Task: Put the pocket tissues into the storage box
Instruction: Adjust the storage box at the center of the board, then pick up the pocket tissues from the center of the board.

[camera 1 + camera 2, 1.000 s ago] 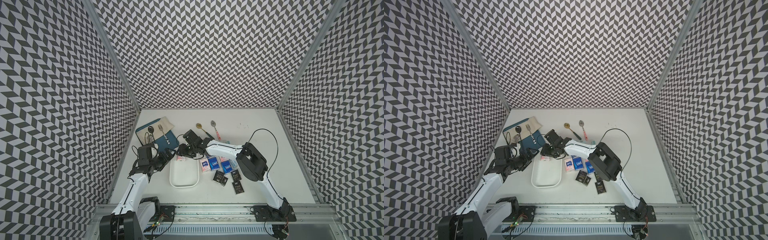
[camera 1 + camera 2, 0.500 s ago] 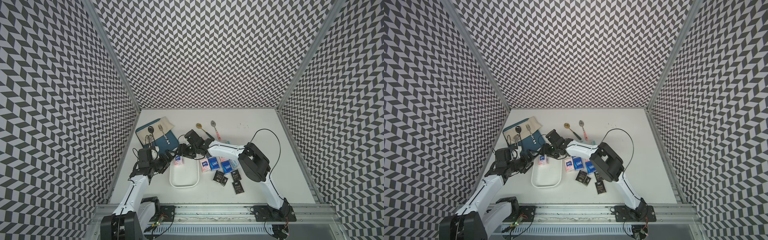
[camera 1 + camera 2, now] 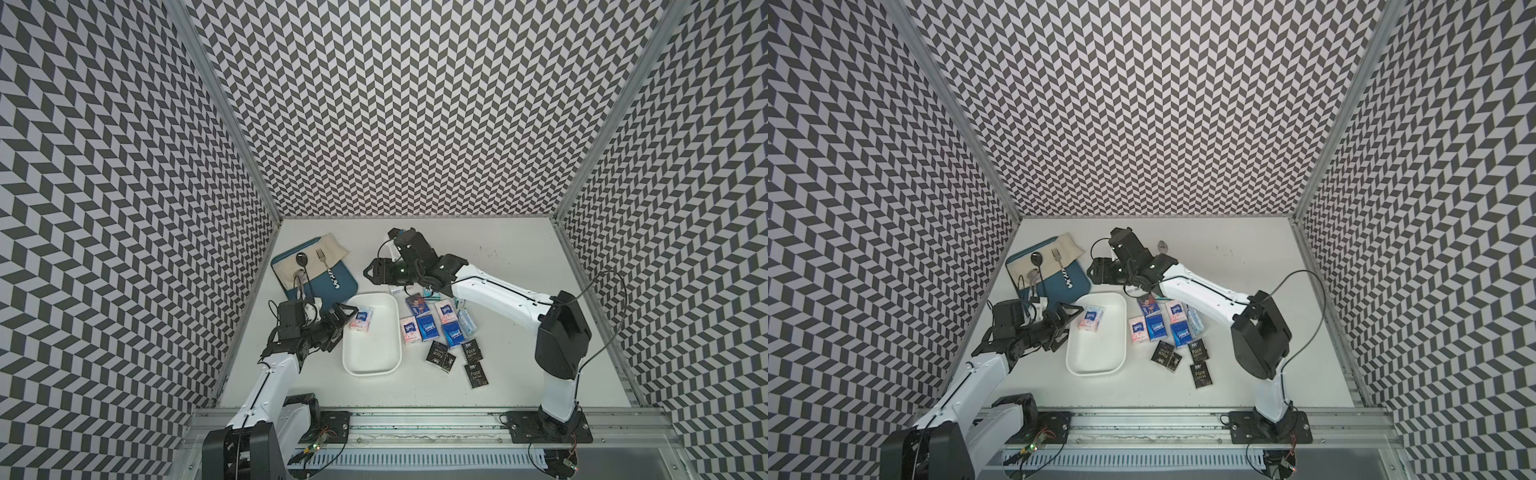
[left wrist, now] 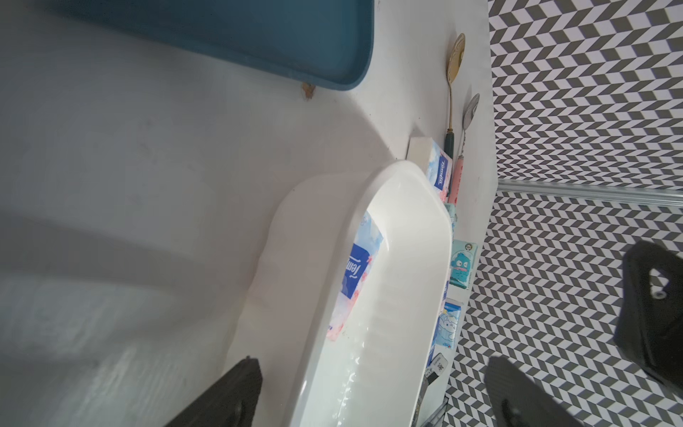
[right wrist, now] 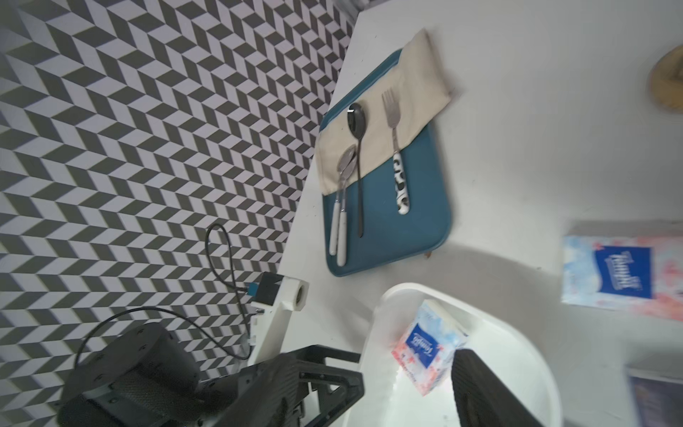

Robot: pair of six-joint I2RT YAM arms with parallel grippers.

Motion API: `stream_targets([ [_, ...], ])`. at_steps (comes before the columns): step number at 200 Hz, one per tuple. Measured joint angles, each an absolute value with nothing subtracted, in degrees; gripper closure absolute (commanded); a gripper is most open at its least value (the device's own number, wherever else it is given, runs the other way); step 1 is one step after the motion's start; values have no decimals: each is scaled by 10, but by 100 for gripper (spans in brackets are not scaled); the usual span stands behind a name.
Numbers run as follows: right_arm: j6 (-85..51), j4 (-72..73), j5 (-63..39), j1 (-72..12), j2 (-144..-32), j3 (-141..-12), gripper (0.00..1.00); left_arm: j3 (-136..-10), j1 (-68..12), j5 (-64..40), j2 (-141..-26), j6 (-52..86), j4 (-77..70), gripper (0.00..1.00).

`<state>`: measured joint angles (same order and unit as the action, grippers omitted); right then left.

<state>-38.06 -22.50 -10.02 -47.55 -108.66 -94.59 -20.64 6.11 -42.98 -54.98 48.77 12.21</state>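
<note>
Packet [image 3: 360, 321] now leans on storage box [image 3: 374, 365] wall.

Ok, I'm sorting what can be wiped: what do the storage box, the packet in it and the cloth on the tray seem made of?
The storage box looks like glossy white plastic: light streaks run along its wall. The packet seems wrapped in thin printed plastic film, faintly shiny. The cloth looks like matte beige woven fabric; it lies limp past the tray edge.
</note>
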Motion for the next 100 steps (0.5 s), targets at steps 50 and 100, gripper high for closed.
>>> stream_targets([
  [50, -265, -294, -84, -386, -1120, -942, 29, -185, 46, -447, -547, 531, 99, 0],
  [100, -130, -344, -85, -360, -1265, -1059, 33, -230, 79, -419, -586, 534, 88, 0],
])
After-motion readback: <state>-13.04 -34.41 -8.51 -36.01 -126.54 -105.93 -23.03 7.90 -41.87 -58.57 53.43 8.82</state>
